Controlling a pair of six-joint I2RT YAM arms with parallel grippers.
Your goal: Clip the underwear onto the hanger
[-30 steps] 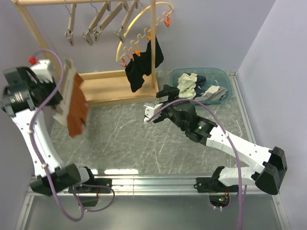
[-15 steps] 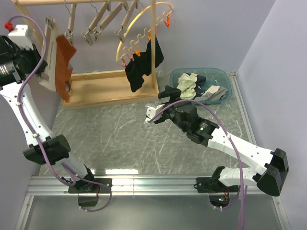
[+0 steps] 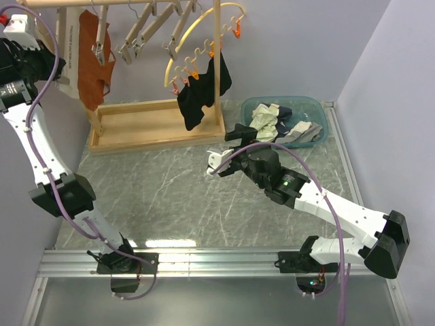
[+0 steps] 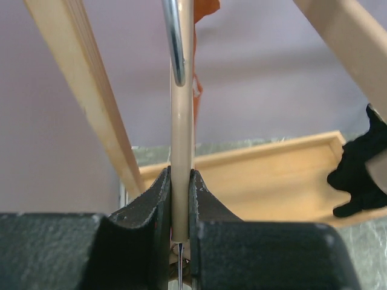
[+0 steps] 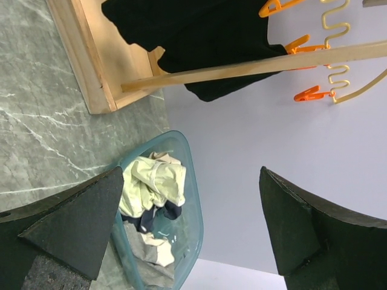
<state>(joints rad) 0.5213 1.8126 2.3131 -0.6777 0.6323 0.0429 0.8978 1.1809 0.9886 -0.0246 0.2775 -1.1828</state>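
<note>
At the far left, raised high beside the rack point(image 3: 156, 125), the left tool point(image 4: 180, 181) was clenched on the hanger point(image 4: 181, 133). The wrist view showed both fingers point(image 4: 148, 202) pressed flat against its pale bar, with the wire hook point(image 4: 174, 42) standing above them. The underwear point(image 3: 88, 54) hung from that hanger, well above the worktop point(image 3: 170, 190) and close under the rail point(image 3: 136, 2). Its waistband side was towards the arm, and a scrap of orange also showed at the top of the wrist view. The clips' bite on the cloth could not be made out. The step in hand looked like seating the hook on the rail, though whether it was already over could not be told. To do it well, the grip should have stayed firm while the hook went above the rail and then settled straight down. Letting go should have come only once the rail carried the weight, and with no swing that might shake the cloth loose. The neighbouring hangers point(image 3: 146, 30) hung just to the right, so the approach wanted to stay left of them. Further right, past the black garment point(image 3: 200, 95), the right tool point(image 3: 225, 146) hovered over the worktop with its fingers spread wide and nothing between them. It sat near the basin point(image 3: 319, 109) and was best kept there.
</note>
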